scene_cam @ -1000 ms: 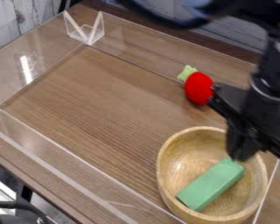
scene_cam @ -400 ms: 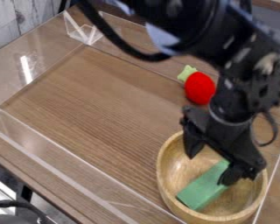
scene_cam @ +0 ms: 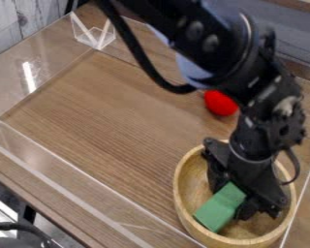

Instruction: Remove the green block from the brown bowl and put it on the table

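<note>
Pointing straight down — jaws straddling green block (scene_cam: pixel 223 208).

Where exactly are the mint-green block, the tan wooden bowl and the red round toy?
Flat mint-green block (scene_cam: pixel 224 209): camera view, its exposed lower end inside the bowl.
Round tan wooden bowl (scene_cam: pixel 186 190): camera view, left side of its thick rim.
Red round toy (scene_cam: pixel 221 103): camera view, its visible red body behind the arm.

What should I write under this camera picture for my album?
Robot gripper reaching into the brown bowl, fingers astride the green block.
</note>
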{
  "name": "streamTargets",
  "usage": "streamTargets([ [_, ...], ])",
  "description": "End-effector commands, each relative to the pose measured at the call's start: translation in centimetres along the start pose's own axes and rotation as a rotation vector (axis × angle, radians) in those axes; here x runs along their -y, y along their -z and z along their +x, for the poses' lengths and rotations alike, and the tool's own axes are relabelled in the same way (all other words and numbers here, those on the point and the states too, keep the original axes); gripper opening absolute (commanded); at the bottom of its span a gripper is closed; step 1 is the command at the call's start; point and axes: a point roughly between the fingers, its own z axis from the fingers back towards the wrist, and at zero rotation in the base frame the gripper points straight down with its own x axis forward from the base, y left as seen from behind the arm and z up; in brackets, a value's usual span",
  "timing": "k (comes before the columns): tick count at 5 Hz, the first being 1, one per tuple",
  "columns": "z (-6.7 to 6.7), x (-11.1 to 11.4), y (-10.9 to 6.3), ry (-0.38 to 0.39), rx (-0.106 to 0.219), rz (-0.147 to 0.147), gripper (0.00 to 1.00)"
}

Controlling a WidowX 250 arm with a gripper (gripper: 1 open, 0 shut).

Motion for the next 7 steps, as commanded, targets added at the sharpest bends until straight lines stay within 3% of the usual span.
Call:
streamTargets([
  [1,1.2,0.2,-2.3,-0.011,0.029,0.007,0.00],
  [2,1.8,0.2,-3.9,-0.023,0.029,0.020,0.00],
  [4,1.7,0.5,-7.5,-0.128,0.079,0.052,0.00],
  [5,1.9,0.5,-9.0,-0.175,0.110,0.049,0.00],
  [6,3.0,0.6,-10.4,-0.168,0.144,0.034,0.00],
  [7,4.0,-0.5,-10.2,-0.173,0.171,0.031,0.00],
])
